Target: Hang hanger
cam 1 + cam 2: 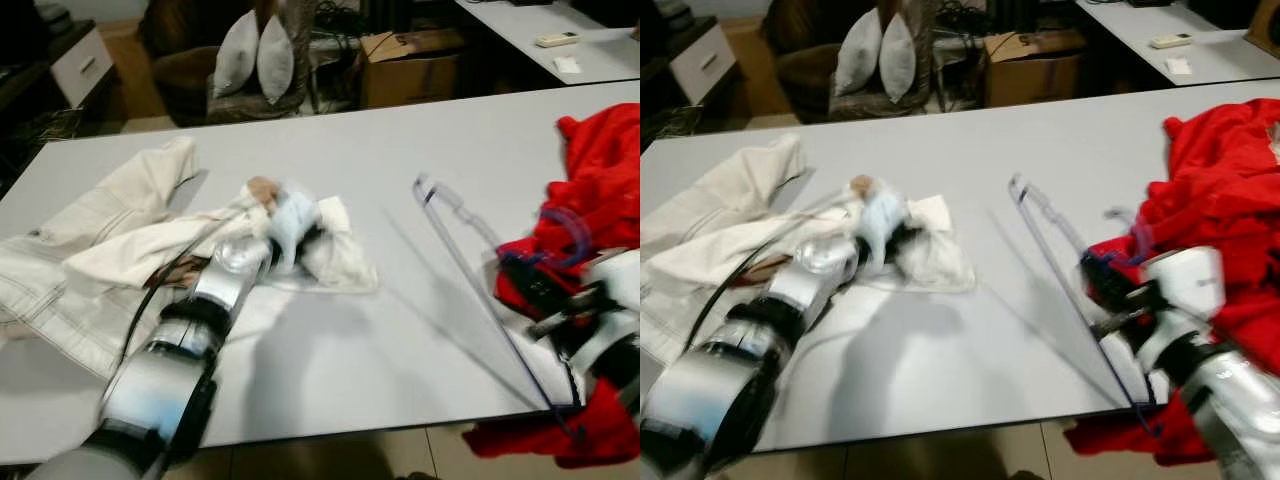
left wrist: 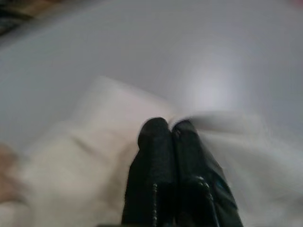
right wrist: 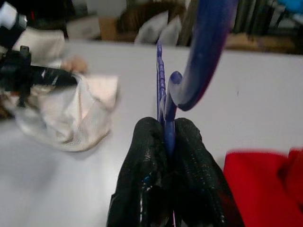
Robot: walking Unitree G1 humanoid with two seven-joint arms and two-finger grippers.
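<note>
Blue hanger (image 3: 163,101) is clamped between the jaws of the right gripper (image 3: 166,130) at 4 o'clock on the table (image 1: 330,340), beside the red garment (image 1: 605,170). Near the middle of the view, the jaws of the left gripper (image 2: 168,130) are pressed together against the cream garment (image 1: 110,235).

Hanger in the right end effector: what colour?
Translucent blue-purple hanger, pinched in the right end effector; clearest in the right wrist view.
</note>
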